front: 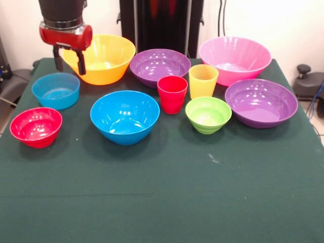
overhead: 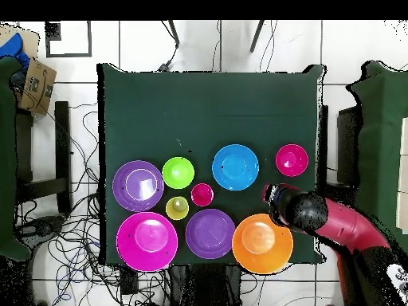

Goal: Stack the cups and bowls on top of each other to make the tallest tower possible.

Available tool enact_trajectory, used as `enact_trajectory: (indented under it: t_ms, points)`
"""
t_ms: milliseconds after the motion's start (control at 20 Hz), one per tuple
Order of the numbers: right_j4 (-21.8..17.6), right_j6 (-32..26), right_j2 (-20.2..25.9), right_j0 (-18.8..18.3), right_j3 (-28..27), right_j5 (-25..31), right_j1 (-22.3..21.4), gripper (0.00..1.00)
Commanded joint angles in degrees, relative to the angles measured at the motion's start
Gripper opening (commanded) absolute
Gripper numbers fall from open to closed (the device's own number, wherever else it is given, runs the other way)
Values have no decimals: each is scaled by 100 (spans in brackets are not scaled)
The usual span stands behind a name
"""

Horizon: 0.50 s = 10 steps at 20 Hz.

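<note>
Front view: tool [front: 70,61] hangs at 10 o'clock, fingers spread, gripping nothing, above the small blue bowl [front: 56,90] and in front of the large yellow bowl [front: 103,57]. No tower built; every piece sits separately on the green counter [front: 162,197]. Back row: yellow bowl, purple bowl [front: 160,66], pink bowl [front: 235,58]. Centre: red cup [front: 172,93] just beside yellow cup [front: 203,80], both upright. Medium blue bowl [front: 124,116] at 9 of centre, lime green bowl [front: 208,114] at 3, second purple bowl [front: 261,102] further toward 3, small red bowl [front: 36,126] at far 9. Overhead view: red arm [overhead: 343,225] enters from 4 o'clock; tool [overhead: 275,201] covers the small blue bowl, between the medium blue bowl [overhead: 235,166] and the large yellow bowl [overhead: 262,243]. Cups [overhead: 189,201] sit mid-cluster.
</note>
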Motion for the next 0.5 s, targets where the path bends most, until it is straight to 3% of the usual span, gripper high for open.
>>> enact_trajectory:
  t_ms: [50, 500]
  points:
    - [-425, 388, 110, 221, 17, -622, 573, 100]
    - [-651, 213, 25, 277, -420, -788, 977, 100]
